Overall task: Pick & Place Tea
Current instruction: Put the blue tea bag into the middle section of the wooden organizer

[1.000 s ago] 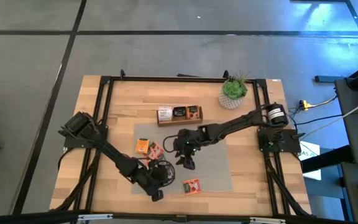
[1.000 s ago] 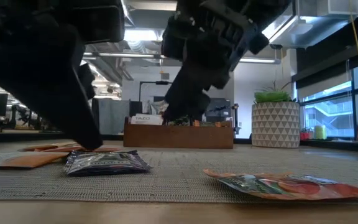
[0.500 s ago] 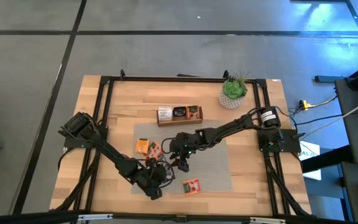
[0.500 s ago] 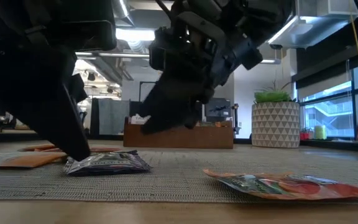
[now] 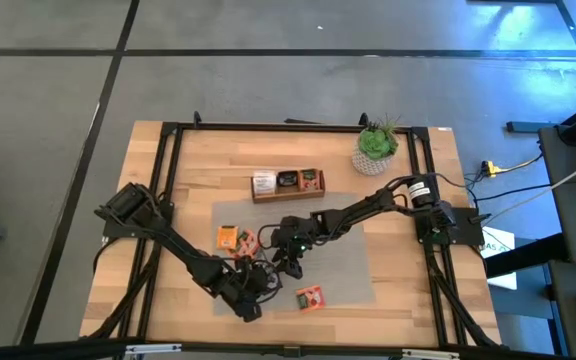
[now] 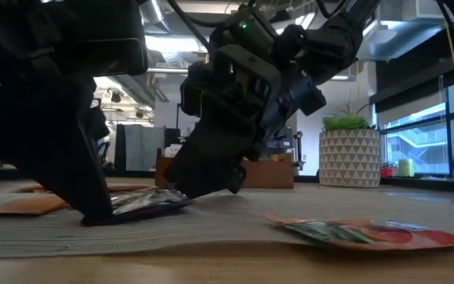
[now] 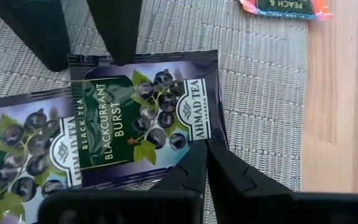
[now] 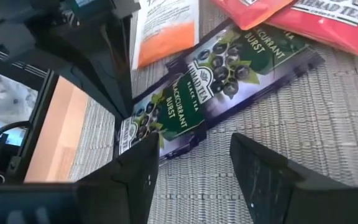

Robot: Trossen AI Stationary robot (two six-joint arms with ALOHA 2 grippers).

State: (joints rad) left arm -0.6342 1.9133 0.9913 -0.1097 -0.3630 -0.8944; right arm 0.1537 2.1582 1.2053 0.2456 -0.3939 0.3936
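Observation:
A dark blackcurrant tea sachet (image 7: pixel 142 115) lies on the grey mat (image 5: pixel 343 255), overlapping a second one of the same kind (image 8: pixel 253 46). My left gripper (image 7: pixel 207 155) is shut, at the sachet's near corner. My right gripper (image 8: pixel 194 142) is open and low over the mat. Its two fingers (image 7: pixel 117 31) stand at the sachet's opposite edge; whether they touch it, I cannot tell. In the low view the sachet (image 6: pixel 144 203) is tipped, with the end toward my right gripper (image 6: pixel 199 185) raised. Orange sachets (image 5: pixel 236 238) lie left of it, and a peach one (image 5: pixel 309 297) lies near the front. My left gripper presses its shut fingertips down on the blackcurrant sachet's corner (image 7: pixel 213 134), coming from above at a slant. That end stays on the mat, and the opposite end (image 6: pixel 176 197) stands a little off it.
The wooden tray (image 5: pixel 289 184) with sachets stands behind the mat. A potted plant (image 5: pixel 375 148) is at the far right. The two arms work close together at the mat's front left; bare wood lies in front of the peach sachet (image 7: pixel 284 6).
My right gripper has come down and toward the table's near left, staying open, until its fingers reach the blackcurrant sachet's edge. The sachet lay flat before. Now the end toward my right gripper is raised, while the end under my left fingers stays down.

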